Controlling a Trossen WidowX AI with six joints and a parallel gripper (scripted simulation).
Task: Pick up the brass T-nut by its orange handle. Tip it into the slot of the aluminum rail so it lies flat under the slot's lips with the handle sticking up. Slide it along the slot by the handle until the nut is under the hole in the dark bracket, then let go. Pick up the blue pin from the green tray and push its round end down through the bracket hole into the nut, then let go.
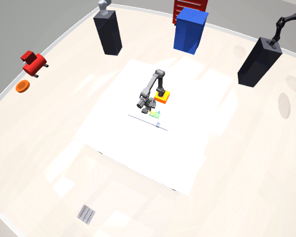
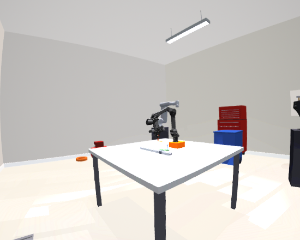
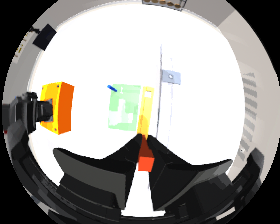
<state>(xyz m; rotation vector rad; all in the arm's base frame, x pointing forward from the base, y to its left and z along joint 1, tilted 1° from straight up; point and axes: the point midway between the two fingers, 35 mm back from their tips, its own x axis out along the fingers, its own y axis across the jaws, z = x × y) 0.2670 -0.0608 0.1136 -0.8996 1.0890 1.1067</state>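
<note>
Gripper [image 3: 144, 137] above table [image 1: 140, 151] [image 2: 163, 166] [image 3: 205, 60], blue pin [image 1: 159, 112] [image 3: 112, 88] in tray [image 1: 156, 116] [image 3: 116, 122]

Robotics lab or workshop, red tool chest [image 1: 190, 6] [image 2: 232, 123], robot arms on dark pedestals [image 1: 108, 35] [image 2: 295, 158], strip light [image 2: 188, 30]

A big blue bin [image 1: 189, 32] [image 2: 228, 147] stands by a red tool chest [image 1: 176, 13] [image 2: 232, 112]. I see an orange ring [image 1: 18, 89] [image 2: 81, 160] on the floor, near a red machine [image 1: 34, 64] [image 2: 99, 144].

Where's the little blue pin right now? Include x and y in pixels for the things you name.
The blue pin [image 1: 159, 112] [image 3: 112, 88] is at the green tray [image 1: 156, 116] [image 3: 124, 120]; in the wrist view, at its upper-left corner.
</note>
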